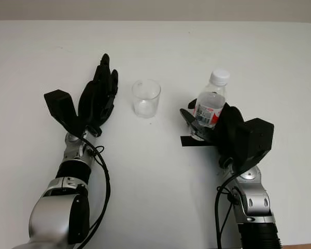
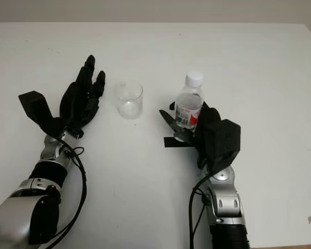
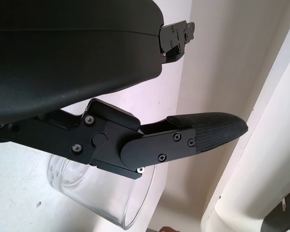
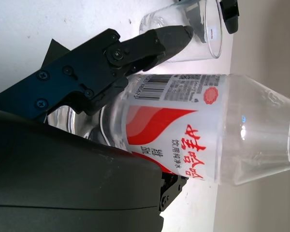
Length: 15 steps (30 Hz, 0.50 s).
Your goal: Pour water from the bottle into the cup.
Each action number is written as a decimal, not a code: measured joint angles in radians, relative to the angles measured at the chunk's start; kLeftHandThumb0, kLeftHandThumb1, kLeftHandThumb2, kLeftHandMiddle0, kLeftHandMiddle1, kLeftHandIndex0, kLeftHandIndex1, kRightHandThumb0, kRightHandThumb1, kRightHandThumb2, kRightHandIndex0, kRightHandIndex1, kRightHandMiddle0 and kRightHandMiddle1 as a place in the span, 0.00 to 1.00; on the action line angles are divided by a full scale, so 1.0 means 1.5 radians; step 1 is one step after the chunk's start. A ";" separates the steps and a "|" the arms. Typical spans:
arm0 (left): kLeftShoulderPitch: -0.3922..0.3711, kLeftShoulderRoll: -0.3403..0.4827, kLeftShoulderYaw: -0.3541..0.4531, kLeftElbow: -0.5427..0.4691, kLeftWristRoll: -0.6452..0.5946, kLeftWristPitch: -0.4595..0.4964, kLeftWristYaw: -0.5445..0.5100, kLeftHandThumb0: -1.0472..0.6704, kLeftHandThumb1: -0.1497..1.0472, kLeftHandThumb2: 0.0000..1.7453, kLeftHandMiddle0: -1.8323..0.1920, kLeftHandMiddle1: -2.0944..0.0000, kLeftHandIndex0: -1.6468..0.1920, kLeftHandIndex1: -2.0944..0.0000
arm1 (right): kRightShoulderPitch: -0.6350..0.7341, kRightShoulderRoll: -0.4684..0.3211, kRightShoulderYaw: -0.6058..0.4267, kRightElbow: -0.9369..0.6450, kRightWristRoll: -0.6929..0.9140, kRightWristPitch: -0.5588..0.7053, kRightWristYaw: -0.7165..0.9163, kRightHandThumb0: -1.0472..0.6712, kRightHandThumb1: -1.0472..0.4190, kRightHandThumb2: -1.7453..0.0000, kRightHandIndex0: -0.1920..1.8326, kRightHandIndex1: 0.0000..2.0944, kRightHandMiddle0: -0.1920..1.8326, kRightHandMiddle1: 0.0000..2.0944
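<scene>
Task progress: I judged the pouring motion as over; the bottle was back on the worktop, while letting go of it was left.
Bottle (image 1: pixel 211 104): It stood upright on the worktop (image 1: pixel 160 176), to the right of the cup and apart from it. I saw a white cap (image 1: pixel 219 77) on the neck, so I judged it as closed.
Right robot hand (image 1: pixel 210 124): I saw its fingers (image 4: pixel 159 41) curled round the lower body of the bottle, over the label, with the palm shell behind the bottle.
Cup (image 1: pixel 145 98): A clear cup stood upright near the middle of the worktop, between the two hands. I could not tell whether any water lay in it.
Left robot hand (image 1: pixel 98 96): I held it open just beside the cup on its left, holding nothing; I could not tell whether it touched the cup.
Label (image 4: pixel 183 128): White with a red swoosh, large red Chinese characters, a round red mark and a barcode. I could not read the brand with confidence.
Cup marking: In the right wrist view a small printed mark showed on the cup wall; too small to read.
</scene>
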 measured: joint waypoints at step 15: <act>0.000 0.001 -0.001 0.001 0.002 0.001 0.000 0.13 1.00 0.35 1.00 1.00 1.00 1.00 | 0.008 -0.071 0.014 -0.028 0.022 0.031 0.125 0.12 0.13 0.97 0.05 0.03 0.04 0.15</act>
